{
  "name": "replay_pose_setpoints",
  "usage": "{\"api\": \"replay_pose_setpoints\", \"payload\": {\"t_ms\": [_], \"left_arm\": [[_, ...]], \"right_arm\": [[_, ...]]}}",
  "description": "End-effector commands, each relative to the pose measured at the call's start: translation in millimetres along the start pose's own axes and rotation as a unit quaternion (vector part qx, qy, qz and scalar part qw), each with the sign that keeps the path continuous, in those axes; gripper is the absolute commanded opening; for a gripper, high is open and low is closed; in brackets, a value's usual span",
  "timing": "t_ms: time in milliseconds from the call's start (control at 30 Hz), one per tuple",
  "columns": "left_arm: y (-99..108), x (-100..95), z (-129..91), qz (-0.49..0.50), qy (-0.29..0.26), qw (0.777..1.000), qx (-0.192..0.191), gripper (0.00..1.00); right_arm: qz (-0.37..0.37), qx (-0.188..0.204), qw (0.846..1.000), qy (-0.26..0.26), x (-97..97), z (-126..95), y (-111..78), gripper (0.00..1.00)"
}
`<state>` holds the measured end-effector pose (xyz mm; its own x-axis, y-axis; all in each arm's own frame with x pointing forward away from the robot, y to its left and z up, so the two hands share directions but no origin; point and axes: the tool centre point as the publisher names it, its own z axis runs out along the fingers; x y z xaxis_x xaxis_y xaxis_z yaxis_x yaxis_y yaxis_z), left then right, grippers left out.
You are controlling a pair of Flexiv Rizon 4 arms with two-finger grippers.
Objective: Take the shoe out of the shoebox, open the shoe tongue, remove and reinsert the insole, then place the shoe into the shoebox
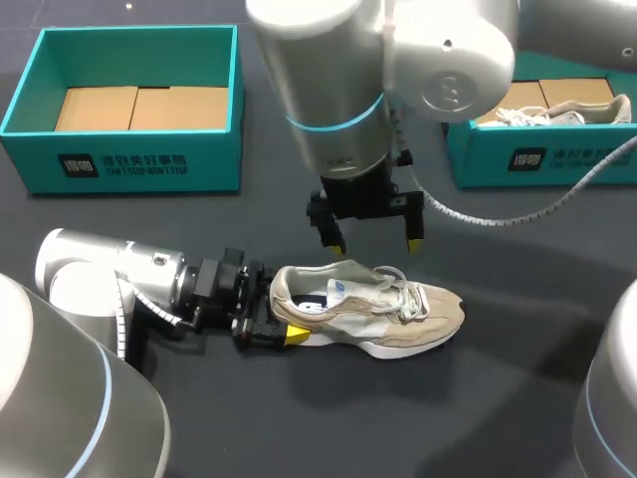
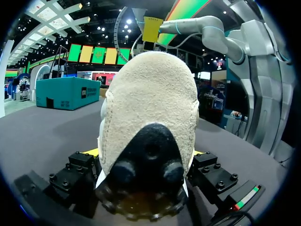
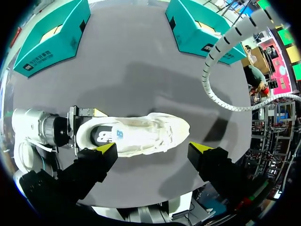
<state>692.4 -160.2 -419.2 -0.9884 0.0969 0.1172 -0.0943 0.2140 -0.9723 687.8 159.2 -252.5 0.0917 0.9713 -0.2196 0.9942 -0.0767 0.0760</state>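
The shoe [image 2: 149,108], heel clamped by the left claw [image 1: 274,317], lies unboxed; next, the released right claw [image 1: 375,246] above must pinch its tongue [image 1: 388,282].

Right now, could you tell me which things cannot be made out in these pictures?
Left wrist view: the heel of the shoe fills the picture, hiding its laces and insole.
Head view: the right arm covers part of the right shoebox, so the second shoe inside shows only partly.
Right wrist view: the right jaws hide one side of the heel; whether the insole lies flat is too small to tell.
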Motion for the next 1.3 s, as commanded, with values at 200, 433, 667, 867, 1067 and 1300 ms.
{"api": "replay_pose_setpoints", "payload": {"t_ms": [200, 433, 667, 867, 1067, 1300], "left_arm": [[1.5, -0.2, -1.6, 0.000, 0.000, 1.000, -0.001, 0.00], [1.5, -0.2, -1.6, 0.000, 0.000, 1.000, -0.001, 0.00], [1.5, -0.2, -1.6, 0.000, 0.000, 1.000, -0.001, 0.00], [1.5, -0.2, -1.6, 0.000, 0.000, 1.000, -0.001, 0.00], [1.5, -0.2, -1.6, 0.000, 0.000, 1.000, -0.001, 0.00], [1.5, -0.2, -1.6, 0.000, 0.000, 1.000, -0.001, 0.00]], "right_arm": [[0.023, -0.001, 0.997, -0.078, 52.0, 5.6, -15.2, 1.00], [0.025, 0.004, 0.997, -0.075, 61.7, 19.0, -21.1, 0.92], [0.032, 0.020, 0.996, -0.082, 68.9, 37.7, -23.8, 0.87], [0.038, 0.027, 0.995, -0.087, 71.9, 47.6, -25.8, 0.62], [0.051, 0.030, 0.992, -0.107, 76.2, 54.8, -28.9, 0.60], [0.065, 0.022, 0.991, -0.114, 75.3, 63.3, -31.0, 0.50]]}}
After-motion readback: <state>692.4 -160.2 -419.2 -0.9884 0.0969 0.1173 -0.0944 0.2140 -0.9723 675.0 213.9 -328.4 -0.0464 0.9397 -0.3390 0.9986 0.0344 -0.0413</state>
